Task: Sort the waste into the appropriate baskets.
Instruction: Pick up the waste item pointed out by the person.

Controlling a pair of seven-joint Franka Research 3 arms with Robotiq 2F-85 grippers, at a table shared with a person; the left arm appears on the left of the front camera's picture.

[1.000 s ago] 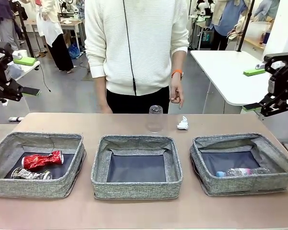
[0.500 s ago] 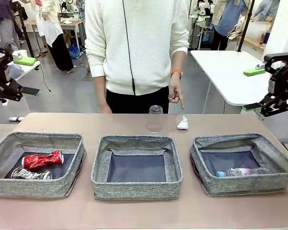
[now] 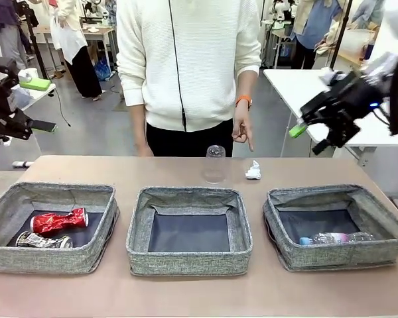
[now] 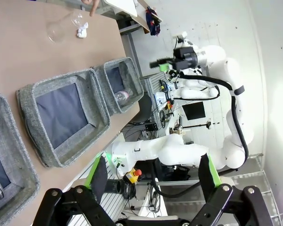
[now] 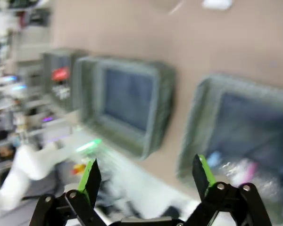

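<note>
The left gripper [image 4: 153,162] and right gripper [image 3: 308,138] are both held released and empty. The clear plastic cup [image 3: 214,163] and paper wad [image 3: 253,171] are seen on the table [image 3: 186,301], beyond the middle basket [image 3: 189,262], near the person's hand [image 3: 242,132].

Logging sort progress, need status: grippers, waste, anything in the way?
Both open, empty: left gripper, right gripper. Clear cup, paper wad unsorted on table, far side. Person's hand points down above wad.

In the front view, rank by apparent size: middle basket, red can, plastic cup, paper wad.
1. middle basket
2. red can and plastic cup: roughly alike, and the can lies nearer the camera, so unranked
3. paper wad
</note>
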